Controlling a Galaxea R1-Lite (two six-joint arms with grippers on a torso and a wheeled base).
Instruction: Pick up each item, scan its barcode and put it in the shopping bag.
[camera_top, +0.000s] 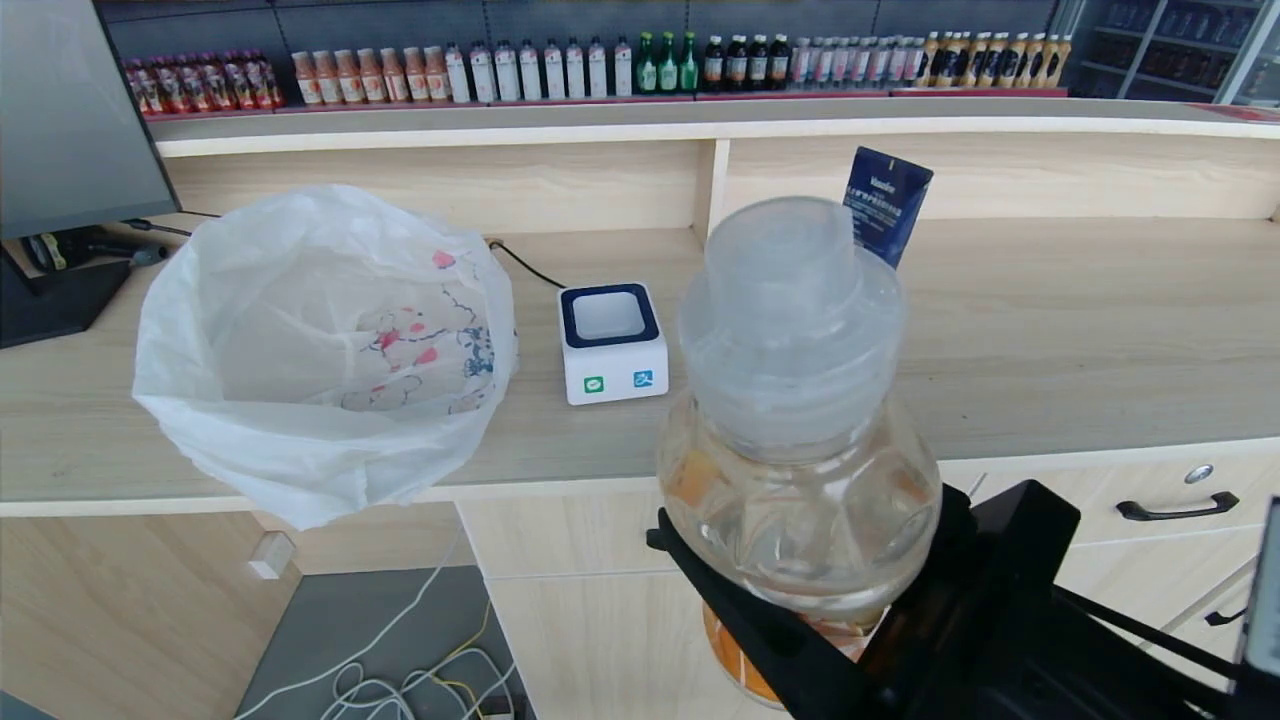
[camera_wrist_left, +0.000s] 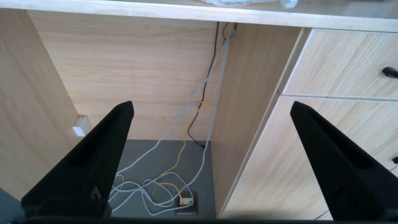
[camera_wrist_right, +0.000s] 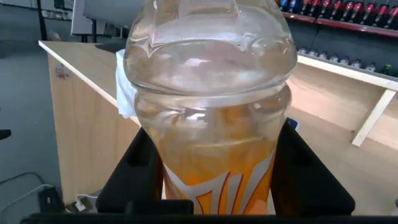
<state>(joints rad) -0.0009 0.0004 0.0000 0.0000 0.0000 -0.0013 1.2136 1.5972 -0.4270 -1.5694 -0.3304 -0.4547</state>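
Now, right pincer (camera_wrist_right: 219, 177) clasping bottle (camera_top: 795, 440), left pincer (camera_wrist_left: 211, 112) spread

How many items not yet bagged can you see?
2: the bottle in the right gripper, and a blue packet on the counter behind it. The bottle may hide others.

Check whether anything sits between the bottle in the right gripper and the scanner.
Nothing visible does. The right gripper holds the bottle near the front edge of the counter, and only bare wood shows between it and the scanner. The blue packet stands farther back.
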